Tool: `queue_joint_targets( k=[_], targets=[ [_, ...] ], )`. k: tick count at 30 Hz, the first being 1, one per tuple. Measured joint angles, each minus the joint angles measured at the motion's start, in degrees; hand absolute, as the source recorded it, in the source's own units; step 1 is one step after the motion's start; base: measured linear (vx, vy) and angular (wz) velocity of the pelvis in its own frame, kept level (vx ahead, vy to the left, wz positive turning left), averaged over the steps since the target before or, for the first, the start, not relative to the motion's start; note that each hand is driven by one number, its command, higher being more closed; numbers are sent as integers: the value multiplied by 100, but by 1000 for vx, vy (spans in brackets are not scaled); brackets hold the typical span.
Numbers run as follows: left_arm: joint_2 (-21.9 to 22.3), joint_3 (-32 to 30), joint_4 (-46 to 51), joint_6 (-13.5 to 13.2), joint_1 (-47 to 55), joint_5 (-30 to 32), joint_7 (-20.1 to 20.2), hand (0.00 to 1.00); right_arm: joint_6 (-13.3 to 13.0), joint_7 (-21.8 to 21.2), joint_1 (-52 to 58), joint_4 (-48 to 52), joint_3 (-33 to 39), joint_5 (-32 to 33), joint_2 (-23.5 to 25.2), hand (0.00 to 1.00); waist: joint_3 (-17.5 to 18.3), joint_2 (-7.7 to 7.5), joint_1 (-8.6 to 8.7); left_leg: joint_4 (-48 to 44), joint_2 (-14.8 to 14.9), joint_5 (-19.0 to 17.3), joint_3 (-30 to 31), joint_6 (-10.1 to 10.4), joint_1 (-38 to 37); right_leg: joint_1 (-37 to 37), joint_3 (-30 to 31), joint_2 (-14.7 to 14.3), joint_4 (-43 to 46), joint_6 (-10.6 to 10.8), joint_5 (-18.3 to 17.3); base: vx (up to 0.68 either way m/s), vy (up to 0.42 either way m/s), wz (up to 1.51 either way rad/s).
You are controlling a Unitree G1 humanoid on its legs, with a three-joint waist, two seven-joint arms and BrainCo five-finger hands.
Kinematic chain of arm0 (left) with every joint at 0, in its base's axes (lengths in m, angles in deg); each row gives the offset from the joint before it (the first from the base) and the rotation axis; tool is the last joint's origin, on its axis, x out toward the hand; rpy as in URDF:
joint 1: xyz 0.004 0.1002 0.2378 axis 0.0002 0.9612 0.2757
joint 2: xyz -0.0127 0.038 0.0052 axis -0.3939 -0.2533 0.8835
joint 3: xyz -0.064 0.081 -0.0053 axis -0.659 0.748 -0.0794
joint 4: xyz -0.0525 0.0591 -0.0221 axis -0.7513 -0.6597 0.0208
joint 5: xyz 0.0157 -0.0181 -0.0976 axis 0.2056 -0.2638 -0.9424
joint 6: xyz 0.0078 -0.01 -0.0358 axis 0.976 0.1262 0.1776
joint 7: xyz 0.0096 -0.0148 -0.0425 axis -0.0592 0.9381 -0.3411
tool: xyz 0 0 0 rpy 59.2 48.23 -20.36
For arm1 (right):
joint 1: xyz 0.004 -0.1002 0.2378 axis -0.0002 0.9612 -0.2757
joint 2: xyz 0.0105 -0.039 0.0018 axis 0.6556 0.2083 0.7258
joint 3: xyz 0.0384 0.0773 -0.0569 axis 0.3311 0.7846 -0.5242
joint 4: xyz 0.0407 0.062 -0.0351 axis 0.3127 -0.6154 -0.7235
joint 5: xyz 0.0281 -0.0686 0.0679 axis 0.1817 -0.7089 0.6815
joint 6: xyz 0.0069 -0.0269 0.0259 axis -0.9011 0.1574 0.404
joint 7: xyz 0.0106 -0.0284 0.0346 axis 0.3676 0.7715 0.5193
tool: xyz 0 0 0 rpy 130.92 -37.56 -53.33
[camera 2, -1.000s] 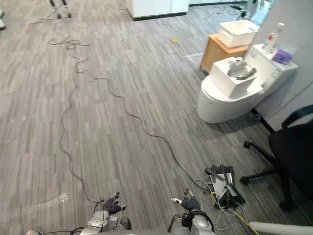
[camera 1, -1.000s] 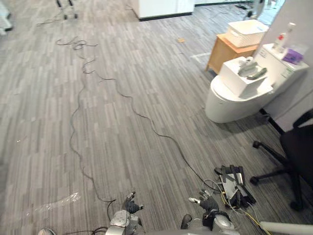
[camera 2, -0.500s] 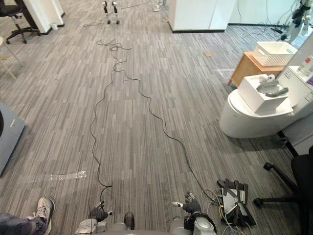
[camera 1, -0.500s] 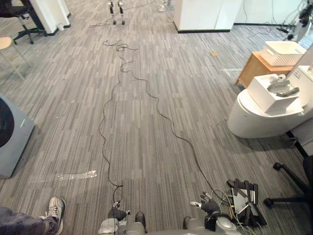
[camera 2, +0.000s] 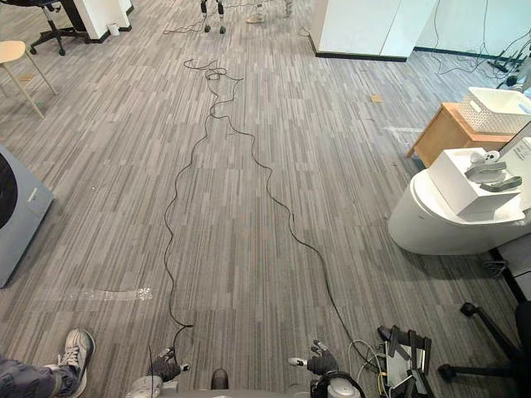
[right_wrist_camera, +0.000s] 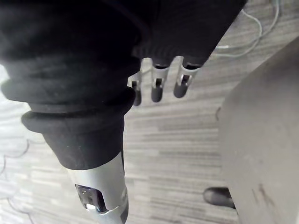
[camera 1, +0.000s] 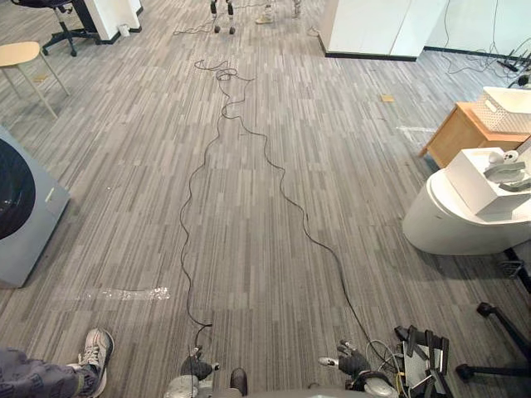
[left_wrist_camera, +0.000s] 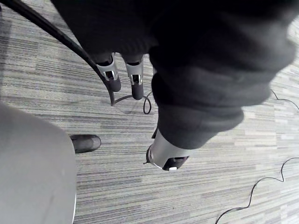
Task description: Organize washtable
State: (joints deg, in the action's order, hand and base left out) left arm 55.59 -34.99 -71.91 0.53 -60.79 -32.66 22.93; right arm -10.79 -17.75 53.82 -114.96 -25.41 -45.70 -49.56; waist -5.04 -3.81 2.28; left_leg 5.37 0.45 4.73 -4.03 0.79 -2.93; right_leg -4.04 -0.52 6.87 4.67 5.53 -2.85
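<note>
hands low at my sides, left hand [camera 1: 197,367] & right hand [camera 1: 353,363] both w/ fingers slack, holding nothing; small items [camera 1: 506,172] to tidy prob. sit on white box [camera 1: 479,184] atop white fixture [camera 1: 444,228] at right edge of floor [camera 1: 249,207], well ahead, nearer right hand.

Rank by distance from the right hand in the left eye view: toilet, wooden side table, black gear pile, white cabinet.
1. black gear pile, on the floor just right of the right hand.
2. toilet, ahead on the right.
3. wooden side table, beyond the toilet.
4. white cabinet, at the far end.
</note>
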Motion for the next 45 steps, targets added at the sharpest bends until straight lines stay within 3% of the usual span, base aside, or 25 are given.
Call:
queue_joint_targets(
  k=[2, 3, 4, 10, 16, 20, 22, 24, 26, 27, 28, 29, 30, 32, 34, 35, 37, 38, 40, 41, 42, 43, 44, 45],
  targets=[
    [-9, 71, -4, 1, 3, 1, 2, 0, 0, 0, -4, -33, 2, -2, -9, 0, 12, 21, 0, 0, 46, 0, -21, 0, -18, 2, 29, -24, 0, -75, 75, 14, -1, -5],
    [-17, 213, -159, -2, -41, -3, 6, 0, -5, -1, -52, -85, -34, 0, -72, 0, 32, 116, 85, 56, -129, -34, -89, -51, 66, 142, 167, -8, -57, -52, -261, -59, -12, 2],
    [-8, 214, -159, -2, -31, -3, 6, 0, -7, -1, -49, -66, -25, -1, -83, 0, 36, 138, 114, 57, -135, -35, -76, -52, 66, 135, 134, -13, -53, -13, -297, -101, -16, 9],
    [6, 214, -109, -4, -19, -7, 11, 0, -6, -1, -48, -56, 1, 3, -102, 0, 44, 150, 136, 56, -136, -37, -126, -54, 248, 175, 170, -39, -266, -16, -313, -52, 0, 5],
    [-5, 213, -35, -12, -5, -130, 0, 0, -4, 0, -27, -96, -3, 14, -84, 0, 42, 74, -1, 51, -159, -38, -392, -55, 216, 102, 135, 82, -327, 0, -285, 71, 14, 0],
    [-25, 210, 77, -31, 24, -310, -11, 0, 3, 6, -86, -136, -6, 56, -62, 0, -13, 20, -53, 6, -178, -75, -474, -113, 208, 16, 37, 140, -460, 110, -87, 162, -9, -7],
    [-35, 211, 86, -66, 17, -388, -14, 0, 6, 8, -133, -133, -1, 53, -69, 0, -69, 35, -112, 4, -167, -149, -603, -145, 148, 26, 45, 143, -467, 134, -73, 129, -16, -34],
    [-37, 211, 107, -68, 2, -460, -13, 0, 18, 10, -154, -134, 4, 50, -68, 0, -132, 50, -156, -248, -155, -458, -713, -138, 152, 31, 26, 203, -349, 193, -113, 87, 18, -29],
    [27, 298, 141, -76, -4, -467, -13, 0, 28, 12, -204, -120, 12, 10, -171, 0, -254, 220, -149, -766, -92, -983, -716, -237, 231, 429, -155, 244, 837, 581, -406, 58, 30, -17],
    [44, 359, 141, -78, -4, -469, -13, 0, 32, 8, -200, -107, 19, 7, -226, 0, -284, 250, -147, -831, -72, -1038, -713, -272, 218, 635, -197, 249, 1317, 615, -429, 120, 89, 1],
    [21, 477, 141, -80, -22, -468, -14, 0, 33, 11, -208, -22, 117, 7, -234, 0, -298, 327, -142, -878, -109, -1116, -673, -343, 134, 1076, -307, 359, 2389, 605, -421, 133, 97, 22],
    [-15, 572, 142, -95, -53, -470, -14, 0, 25, 8, -222, 65, 125, 4, -210, 0, -379, 221, -123, -913, -232, -1187, -543, -490, -91, 1524, -373, 520, 3469, 513, -400, 168, 93, 34],
    [-35, 578, 138, -93, -52, -469, -21, 0, 21, 6, -222, 79, 119, 3, -224, 0, -418, 241, -95, -971, -244, -1248, -510, -522, -139, 1640, -376, 537, 3767, 447, -560, 207, 35, 43],
    [-67, 571, 136, -93, -89, -468, -31, 0, 9, 3, -242, 111, 77, 5, -234, 0, -435, 226, -73, -1089, -115, -1451, -327, -551, -289, 2005, -704, 362, 3763, 109, -1085, 335, 31, 40],
    [-49, 574, 118, -91, -100, -467, -29, 0, 5, 3, -315, 109, 76, 13, -250, 0, -483, 294, -40, -1054, 28, -1503, -252, -485, -398, 2281, -981, 148, 3284, 36, -1099, 312, -3, 23],
    [-23, 586, 101, -84, -105, -465, -28, 0, -16, 6, -359, 145, 81, 66, -253, 0, -532, 353, 39, -964, 158, -1572, -174, -404, -531, 2462, -1135, -86, 2486, -54, -922, 364, -36, 27],
    [-16, 587, 96, -83, -120, -461, -17, 0, -10, 9, -372, 152, 80, 76, -234, 0, -558, 315, 54, -907, 175, -1663, -74, -265, -683, 2509, -1177, -242, 1529, -121, -490, 478, -101, 36],
    [-11, 587, 82, -83, -134, -455, -16, 0, -2, 11, -376, 153, 81, 77, -220, 0, -581, 279, 46, -905, 161, -1766, -13, -97, -830, 2492, -1077, -302, 1068, -213, -202, 586, -188, 64],
    [-12, 580, 71, -87, -105, -450, -15, 0, -4, 7, -362, 171, 110, 81, -219, 0, -574, 260, 107, -1070, 177, -2021, 241, 113, -995, 2402, -979, -312, 1066, -473, 35, 517, -206, 94],
    [-10, 558, 68, -91, -120, -447, -15, 0, -7, -1, -383, 188, 144, 68, -228, 0, -544, 309, 164, -1512, 329, -2240, 353, 299, -957, 2345, -1041, -353, 1347, -696, 305, 539, -252, 89],
    [77, 488, 72, -93, -109, -447, -15, 0, 6, 3, -401, 196, 215, 45, -248, 0, -569, 469, 99, -2473, 556, -2279, 335, 401, -626, 2165, -1184, -487, 1415, -801, 93, 538, -259, 67],
    [109, 398, 96, -89, -110, -466, -11, 0, 14, 4, -398, 223, 211, 47, -256, 0, -595, 516, 80, -3143, 660, -2219, 269, 503, -388, 2026, -1228, -556, 1394, -834, 5, 560, -283, 23],
    [222, 177, 196, -87, -58, -452, -14, 0, 53, 12, -351, 333, 205, 49, -294, 0, -628, 632, 24, -4668, 954, -1933, 158, 845, 194, 1700, -1249, -755, 1291, -975, -147, 454, -221, -3],
    [272, 84, 272, -88, -44, -450, -12, 0, 76, 17, -319, 380, 200, 49, -301, 0, -640, 660, -33, -5310, 1117, -1929, 100, 873, 467, 1528, -1228, -887, 1212, -1028, -212, 578, -246, -22]
  ],
)
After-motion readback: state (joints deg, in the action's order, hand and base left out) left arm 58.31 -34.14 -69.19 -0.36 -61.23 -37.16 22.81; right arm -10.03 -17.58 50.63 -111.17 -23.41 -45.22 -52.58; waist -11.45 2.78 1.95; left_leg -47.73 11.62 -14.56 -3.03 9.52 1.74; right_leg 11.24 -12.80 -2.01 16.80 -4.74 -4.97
